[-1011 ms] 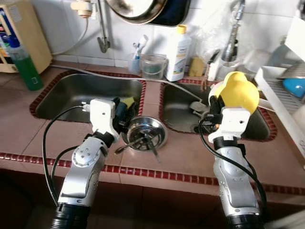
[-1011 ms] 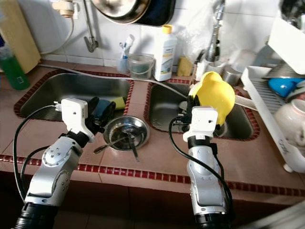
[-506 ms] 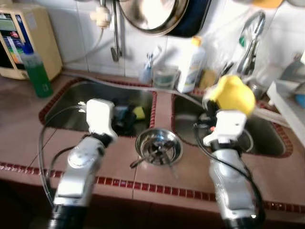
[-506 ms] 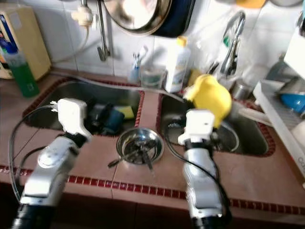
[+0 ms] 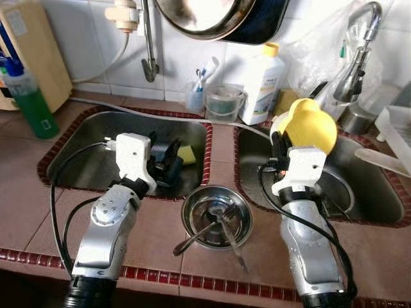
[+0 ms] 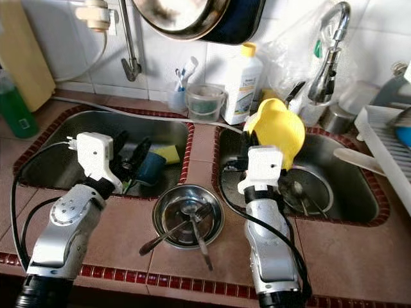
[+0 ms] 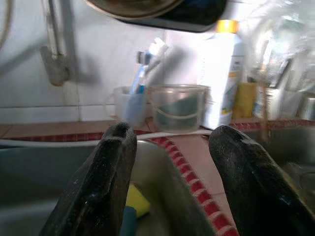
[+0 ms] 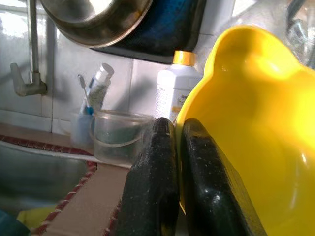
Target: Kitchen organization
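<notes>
**Yellow bowl held up over the right sink**

Here the right gripper (image 8: 170, 147) has its two black fingers pressed together on the rim of a yellow bowl (image 5: 310, 125), pinching the thin wall between them. The bowl sits above and just beyond the gripper — tipped on edge, its hollow facing the wrist camera — and it hangs over the near left part of the right sink (image 5: 379, 212), clear of the tiled surface (image 5: 26, 205).

The left gripper (image 7: 172, 147) is spread wide with nothing between its fingers. It hovers at the near right corner of the left sink (image 5: 83, 154), where a yellow sponge (image 5: 187, 154) and something dark lie in the basin just past it.

Between the two arms, on the surface at the front of the strip dividing the sinks, stands a small steel bowl (image 5: 216, 217) with a few pieces of cutlery (image 5: 221, 224) in it, their handles sticking out over the near rim. It is near both grippers but touching neither.

Along the back wall stand a cup of toothbrushes (image 5: 194, 97), a clear plastic tub (image 5: 224, 102) and a white bottle with a yellow cap (image 5: 262, 85). A green bottle (image 5: 26, 99) is on the far left, and a tap (image 5: 355, 48) rises behind the right sink.
</notes>
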